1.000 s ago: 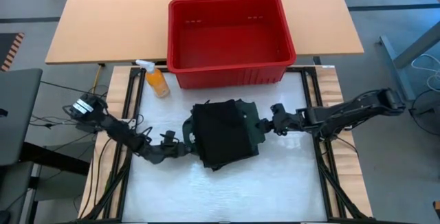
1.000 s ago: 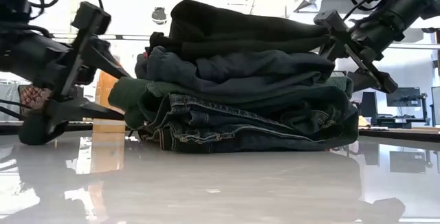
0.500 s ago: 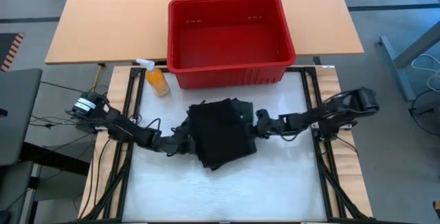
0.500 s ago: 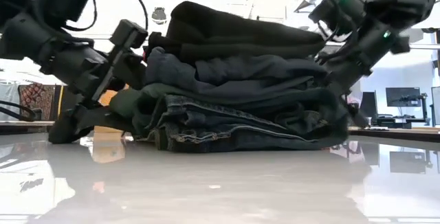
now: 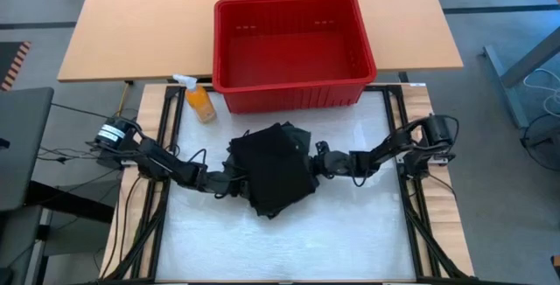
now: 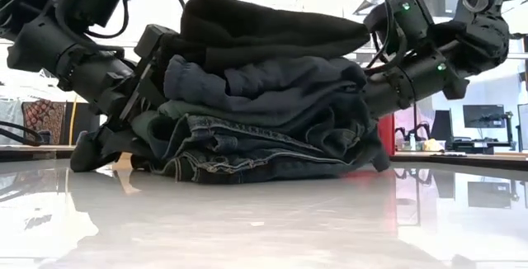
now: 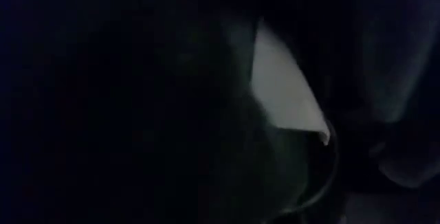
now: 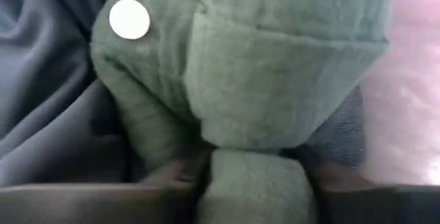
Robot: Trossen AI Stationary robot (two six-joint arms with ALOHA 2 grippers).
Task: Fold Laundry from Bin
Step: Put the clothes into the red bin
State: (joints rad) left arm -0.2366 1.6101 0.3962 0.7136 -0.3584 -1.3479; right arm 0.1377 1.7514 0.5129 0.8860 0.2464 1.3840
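Observation:
The laundry [image 5: 273, 171] is a folded stack in the middle of the white table. In the low view it shows a black piece [image 6: 272, 30] on top, blue-grey and green layers, and jeans [image 6: 264, 158] resting on the table. My left gripper [image 5: 233, 180] is at the stack's left side, jaws wide. My right gripper [image 5: 317, 156] is at its right side, shut on a green fold [image 8: 275, 80]. The red bin [image 5: 293, 40] stands behind the stack, and nothing shows inside it. My left gripper reaches nearly level into the stack's left side [image 6: 153, 116], one finger high by the blue-grey layer and one low at the table. The cloth hides the fingertips, and the left wrist view is dark. My right gripper pinches a bunched fold of the green garment [image 8: 254, 172] between its two fingers [image 8: 175, 176], coming from the table's right and slanting slightly down. The garment stays in the stack, which rests on the table.
An orange spray bottle [image 5: 199, 101] stands at the bin's left near corner. A pale round dot [image 8: 129, 19] sits on the green cloth. Bare white table [image 5: 280, 241] lies in front of the stack. Cables run along both side rails.
My right gripper has dropped and gone toward the table's left, into the stack's right side. My left gripper has gone toward the table's right, into its left side. The stack has been pressed narrower between them and has turned and shifted a little toward the left.

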